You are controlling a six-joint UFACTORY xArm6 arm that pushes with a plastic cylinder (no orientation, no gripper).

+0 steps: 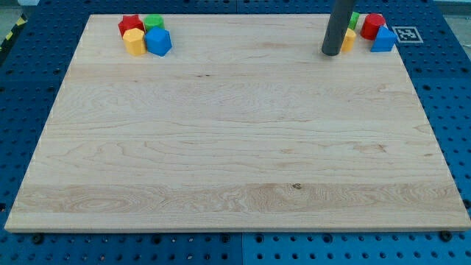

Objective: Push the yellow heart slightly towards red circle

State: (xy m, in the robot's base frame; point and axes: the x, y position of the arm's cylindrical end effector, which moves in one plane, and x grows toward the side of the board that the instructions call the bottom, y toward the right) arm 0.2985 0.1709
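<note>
Where the worktop (pixel 235 147) reaches its one o'clock corner, the yellow heart (pixel 348 40) shows only as a sliver, most of it hidden behind my rod (pixel 338 26), so its shape cannot be made out from what remains visible. My tip (pixel 331 53) rests on the wood at the heart's seven o'clock, touching it or just beside it; which of the two cannot be told. No claw exists on this arm, only the straight dark rod, so nothing spreads, presses together or pinches.

At the heart's two o'clock sits the red circle (pixel 372 26), near it but apart from the visible yellow edge. A green block (pixel 355 20) peeks out at the heart's twelve o'clock, between the rod and the red circle, largely hidden, its shape unclear. A blue block (pixel 383 40) lies at the heart's three o'clock, just below the red circle and touching it, close to the worktop's right edge.

Well apart, at the worktop's eleven o'clock corner, a second cluster of four blocks huddles together: a red block (pixel 130 24) at its upper left, a green block (pixel 154 22) at its upper right, a yellow block (pixel 135 42) at its lower left and a blue block (pixel 158 42) at its lower right, each touching its neighbours.

Beyond the blue block near the heart, a black-and-white marker tag (pixel 406 34) lies on the blue pegboard (pixel 449 88) surrounding the worktop.
</note>
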